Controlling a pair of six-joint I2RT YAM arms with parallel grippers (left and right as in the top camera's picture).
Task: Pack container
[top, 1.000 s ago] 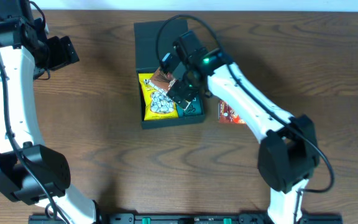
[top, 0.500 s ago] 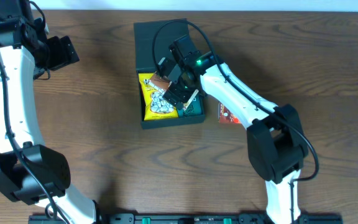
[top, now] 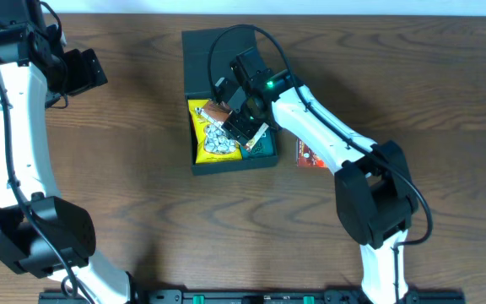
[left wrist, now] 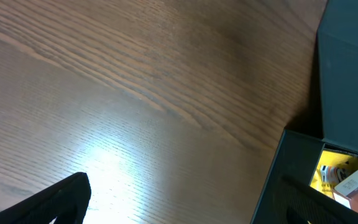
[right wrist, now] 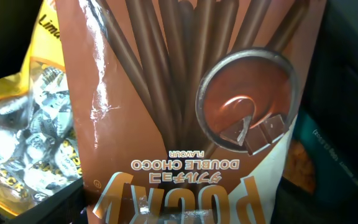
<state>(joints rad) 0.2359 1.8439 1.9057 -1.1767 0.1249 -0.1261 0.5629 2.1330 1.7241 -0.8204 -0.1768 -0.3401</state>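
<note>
1. Container (top: 205, 63): dark box at counter centre, flap lid open at its far side; it holds a yellow sweet bag (top: 207, 139) and a teal carton (top: 264, 149).
2. Right end effector (top: 241, 127): closed on a chocolate-stick box (right wrist: 185, 112), low over the container.
3. Left end effector (top: 87, 71): fingers wide, empty, well apart at far left.
4. Risk: released aslant, the chocolate-stick box may ride up on the yellow sweet bag or the rim and block the lid.
5. Red packet (top: 310, 154): outside, just beside the container.
6. Counter (top: 125, 169): dark wood grain, glare patch; the room is not shown.
</note>
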